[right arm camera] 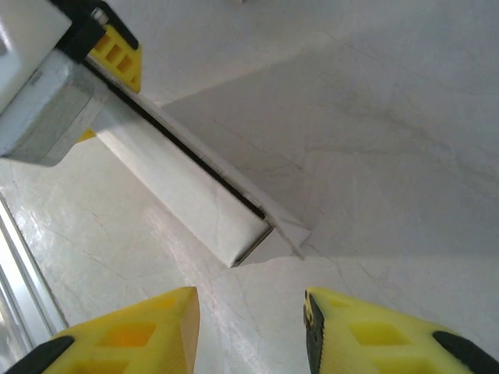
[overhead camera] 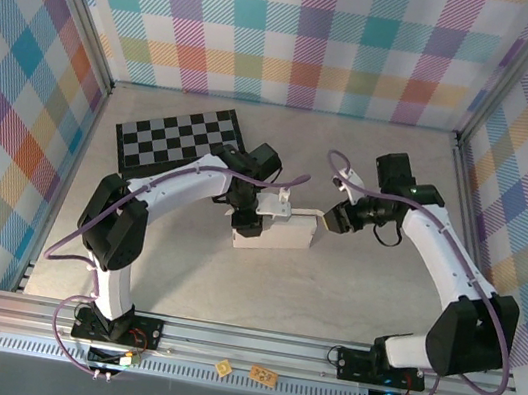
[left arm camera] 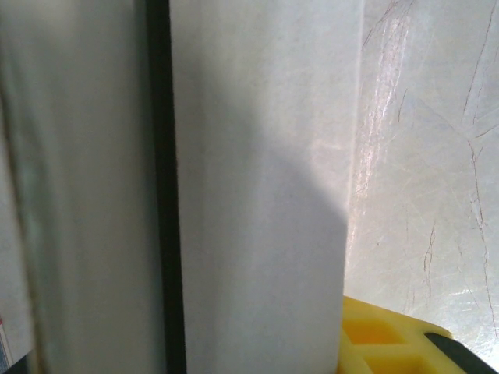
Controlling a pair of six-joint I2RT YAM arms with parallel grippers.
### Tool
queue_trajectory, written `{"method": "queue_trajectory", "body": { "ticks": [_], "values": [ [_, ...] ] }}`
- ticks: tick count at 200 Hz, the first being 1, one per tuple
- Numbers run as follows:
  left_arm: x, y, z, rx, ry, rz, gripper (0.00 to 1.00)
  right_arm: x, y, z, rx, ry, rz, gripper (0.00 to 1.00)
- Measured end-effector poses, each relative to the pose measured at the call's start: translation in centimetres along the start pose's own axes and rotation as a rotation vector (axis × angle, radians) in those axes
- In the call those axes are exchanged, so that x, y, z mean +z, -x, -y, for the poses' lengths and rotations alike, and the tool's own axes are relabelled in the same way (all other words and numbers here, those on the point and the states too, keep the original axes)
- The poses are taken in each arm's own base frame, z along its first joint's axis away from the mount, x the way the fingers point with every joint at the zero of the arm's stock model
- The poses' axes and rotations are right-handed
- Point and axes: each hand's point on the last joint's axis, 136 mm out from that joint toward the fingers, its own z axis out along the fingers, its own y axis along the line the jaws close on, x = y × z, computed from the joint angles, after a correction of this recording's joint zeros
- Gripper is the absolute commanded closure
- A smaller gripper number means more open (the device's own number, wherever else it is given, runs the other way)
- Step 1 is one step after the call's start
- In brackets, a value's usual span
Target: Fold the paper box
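White card paper box [overhead camera: 283,233] lies mid-table, nearly closed. Left gripper [overhead camera: 246,219] appears clamped across its 9 o'clock end; right gripper [overhead camera: 329,219], fingers apart, empty, faces the loose 3 o'clock end flap [right arm camera: 282,232], probably next to tuck.

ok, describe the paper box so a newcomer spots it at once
On the pale table, look at the centre, just right of the black-and-grey checkerboard and its near corner. The white thin-card paper box is the plain shallow oblong there, unpatterned unlike the board.
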Motion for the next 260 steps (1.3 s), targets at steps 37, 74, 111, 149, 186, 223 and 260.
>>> {"method": "queue_trajectory", "body": {
  "ticks": [37,74,111,149,186,223,260],
  "values": [
    [0.0,0.0,0.0,0.000,0.000,0.001,0.62,0.8,0.8,0.9,0.005,0.010,-0.013,0.63],
    [0.0,0.0,0.0,-0.001,-0.001,0.000,0.62,1.2,0.7,0.8,0.010,0.030,-0.019,0.66],
    [0.1,0.0,0.0,-0.011,-0.002,-0.001,0.62,1.5,0.6,0.8,0.014,0.040,-0.024,0.66],
    [0.1,0.0,0.0,-0.016,-0.003,-0.001,0.62,2.1,0.3,1.1,0.019,0.035,-0.047,0.66],
    [0.2,0.1,-0.1,-0.020,-0.004,-0.001,0.62,2.2,0.8,1.3,0.014,0.033,-0.045,0.69],
    [0.2,0.2,-0.2,-0.020,-0.003,0.000,0.62,2.4,1.0,1.0,0.005,0.041,-0.046,0.72],
    [0.2,0.2,-0.2,-0.020,-0.003,0.000,0.62,2.4,0.9,1.2,0.004,0.026,-0.053,0.75]
  ]
}}
